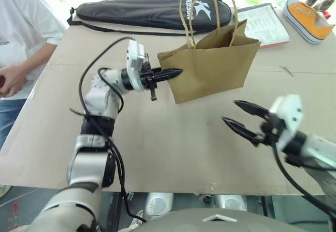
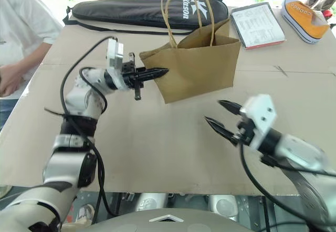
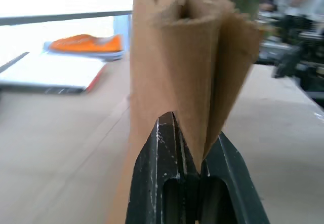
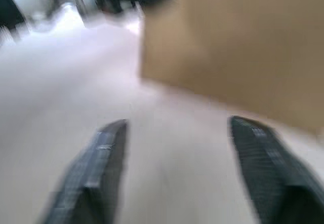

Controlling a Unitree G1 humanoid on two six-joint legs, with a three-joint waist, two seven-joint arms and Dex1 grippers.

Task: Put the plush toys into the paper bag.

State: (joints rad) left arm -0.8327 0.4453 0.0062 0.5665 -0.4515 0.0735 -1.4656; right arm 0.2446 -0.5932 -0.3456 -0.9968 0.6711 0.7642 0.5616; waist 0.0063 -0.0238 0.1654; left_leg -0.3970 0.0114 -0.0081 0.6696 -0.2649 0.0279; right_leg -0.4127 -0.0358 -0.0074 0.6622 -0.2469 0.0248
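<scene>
A plain brown paper bag [image 1: 212, 64] with tan loop handles sits upper centre on a pale beige table [image 1: 157, 148]. Behind it, at the top, lies a long black case [image 1: 152, 11] with white lettering. Top right: an orange sneaker [image 1: 310, 19] with a white sole (blue trim edges it), beside a white printed sheet [image 1: 265, 24] with a red border. Both grippers have black fingers [image 1: 170, 75] and white wrist housings.

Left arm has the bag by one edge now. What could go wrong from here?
1. The left gripper pinches only the side fold of the bag, which hangs tilted; the paper could tear or slip.
2. The right gripper is open and holds nothing, so the bag has no second support.
</scene>
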